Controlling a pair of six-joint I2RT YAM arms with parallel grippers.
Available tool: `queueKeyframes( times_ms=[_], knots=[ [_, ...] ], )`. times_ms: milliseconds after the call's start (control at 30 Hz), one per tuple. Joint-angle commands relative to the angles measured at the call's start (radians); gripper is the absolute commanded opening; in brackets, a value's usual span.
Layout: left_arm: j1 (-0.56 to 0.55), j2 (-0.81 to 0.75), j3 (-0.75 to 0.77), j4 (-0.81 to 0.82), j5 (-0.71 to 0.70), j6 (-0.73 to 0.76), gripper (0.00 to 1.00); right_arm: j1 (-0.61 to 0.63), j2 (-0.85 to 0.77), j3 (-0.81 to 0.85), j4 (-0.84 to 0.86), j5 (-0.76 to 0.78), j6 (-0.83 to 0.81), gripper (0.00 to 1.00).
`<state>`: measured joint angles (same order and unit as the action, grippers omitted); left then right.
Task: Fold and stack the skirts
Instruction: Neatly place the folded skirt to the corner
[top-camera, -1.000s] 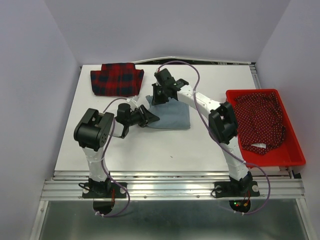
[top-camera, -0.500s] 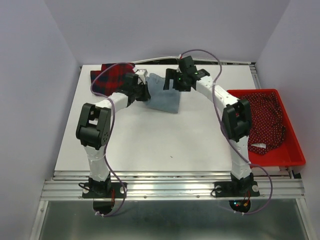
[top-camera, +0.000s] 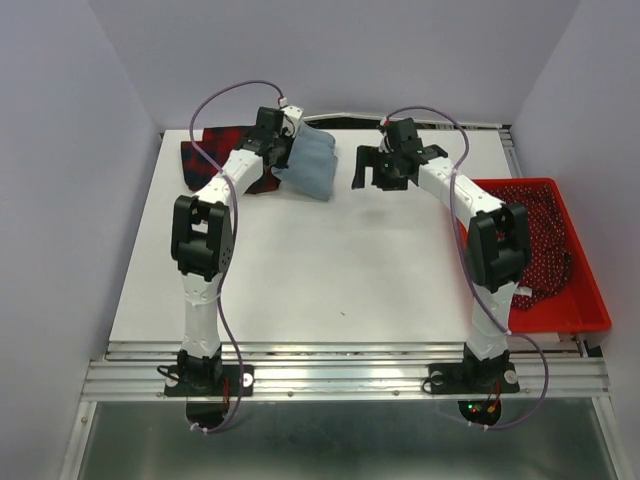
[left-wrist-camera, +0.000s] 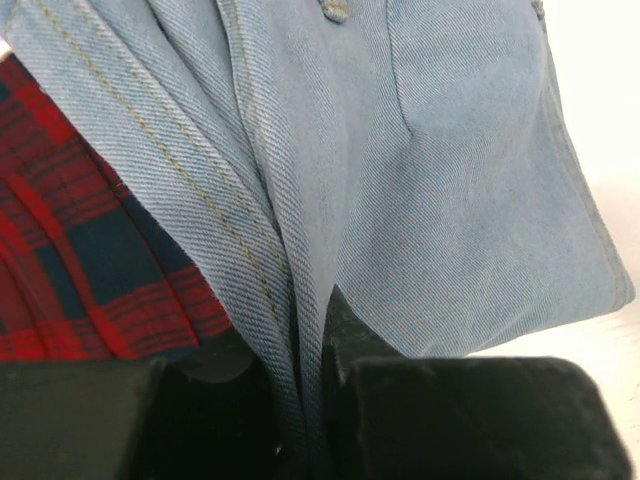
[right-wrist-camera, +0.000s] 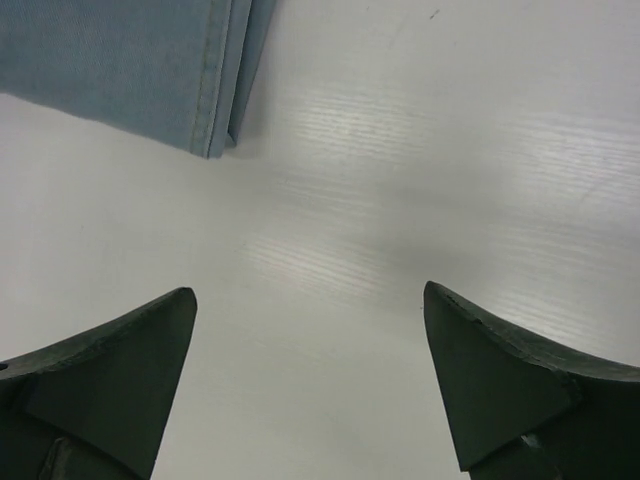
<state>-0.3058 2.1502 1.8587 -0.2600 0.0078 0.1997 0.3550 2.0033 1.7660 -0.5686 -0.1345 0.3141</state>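
Top view, desk (top-camera: 330, 270): white, closed in by pale walls at the far edge and both side edges.
Top view, left gripper (top-camera: 285, 148): stretched out to the far edge, left of centre; clamped on the denim skirt (top-camera: 310, 168).
Top view, denim skirt: light blue-grey, folded, bunched at the gripper and spreading to its right; near the far edge, overlapping the right side of the plaid skirt (top-camera: 205, 155).
Top view, plaid skirt: red and dark navy, at the far-left corner, partly hidden behind the left arm and the denim.
Top view, right gripper (top-camera: 372, 170): near the far edge at about the middle, just right of the denim skirt and apart from it; spread wide, holding nothing.
Top view, red basket (top-camera: 575, 322): along the right edge, with a red dotted cloth (top-camera: 545, 235) inside.
Left wrist view, fingers (left-wrist-camera: 450, 415): black, pinched close on a stitched fold of denim running down between them.
Left wrist view, cloth: denim filling most of the picture; plaid at the lower left, behind it; bare desk at the right margin.
Right wrist view, fingertips (right-wrist-camera: 100, 370): dark, set far apart over bare desk, nothing between.
Right wrist view, denim skirt: only a folded, hemmed corner at the upper left, lying on the desk, well clear of both tips.
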Motion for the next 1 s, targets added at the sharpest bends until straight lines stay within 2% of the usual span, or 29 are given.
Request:
queueKeyframes(
  times_ms=[0,300,700,967],
  knots=[
    [0.008,-0.018,0.117,-0.005,-0.037,0.072,0.00,0.002,0.014,-0.028,0.042,-0.128,-0.012,1.00],
    [0.017,-0.038,0.232,0.008,-0.055,0.147,0.00,0.002,0.046,-0.043,0.045,-0.174,-0.007,1.00],
    [0.033,-0.030,0.353,-0.097,-0.008,0.076,0.00,0.002,0.054,-0.048,0.046,-0.183,-0.003,1.00],
    [0.077,-0.036,0.432,-0.173,0.177,-0.072,0.00,0.002,0.063,-0.048,0.047,-0.192,0.002,1.00]
  ],
)
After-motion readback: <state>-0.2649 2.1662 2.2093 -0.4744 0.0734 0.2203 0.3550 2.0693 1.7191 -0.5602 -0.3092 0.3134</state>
